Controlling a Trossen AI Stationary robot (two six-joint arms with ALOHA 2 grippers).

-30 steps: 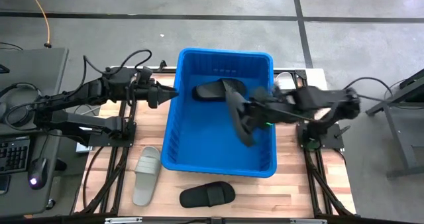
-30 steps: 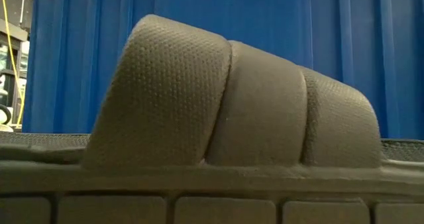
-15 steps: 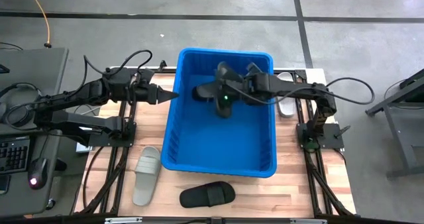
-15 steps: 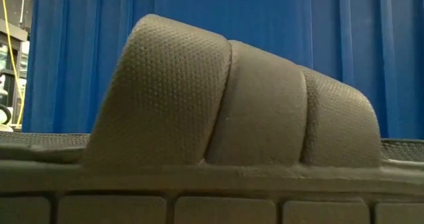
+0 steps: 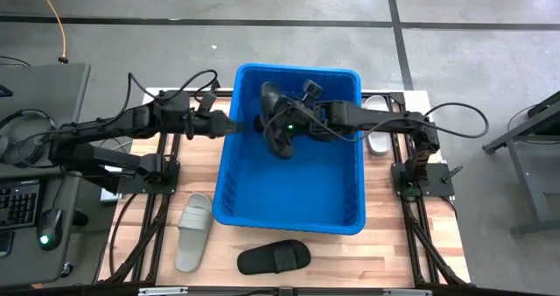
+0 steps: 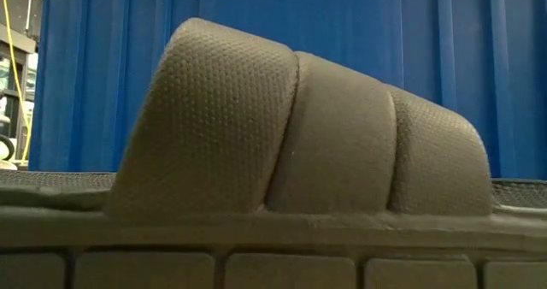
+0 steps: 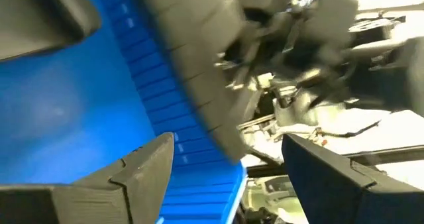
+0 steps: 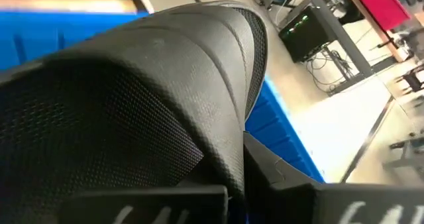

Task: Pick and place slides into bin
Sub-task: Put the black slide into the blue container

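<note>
The high view looks straight down on the whole desk. The low view sits at desk height, pressed close to a black slide before the bin. Both wrist views look closely at that bin.

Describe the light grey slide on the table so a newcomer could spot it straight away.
Start from the big blue bin in the middle of the wooden table. Off its near-left corner lies the light grey slide, lengthwise beside the bin wall. Its neighbour, a slide lying crosswise in front of the bin, is black; this one is pale.
</note>
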